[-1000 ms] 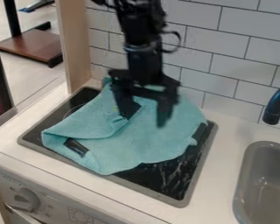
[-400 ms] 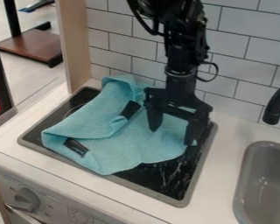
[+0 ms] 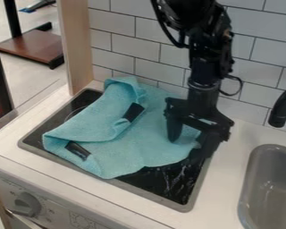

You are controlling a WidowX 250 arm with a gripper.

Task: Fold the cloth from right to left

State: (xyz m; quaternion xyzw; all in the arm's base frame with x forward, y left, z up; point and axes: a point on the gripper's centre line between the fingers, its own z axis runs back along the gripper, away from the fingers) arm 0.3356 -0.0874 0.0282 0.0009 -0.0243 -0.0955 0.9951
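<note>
Turquoise cloth [image 3: 146,138] lies across black cooktop [image 3: 169,179], left side rumpled and turned over, right side mostly flat. Pincer [image 3: 190,146] hangs over right edge, fingers spread, holding nothing, probably so they can pinch that edge and carry it leftward.

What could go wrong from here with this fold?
The open gripper hangs at the right edge of the cloth, so closing there might catch only a thin bit that slips out. If it presses too low, it could scrape the stove. The cloth's left part lies turned over in a raised ridge, so the right side may land unevenly on it.
</note>
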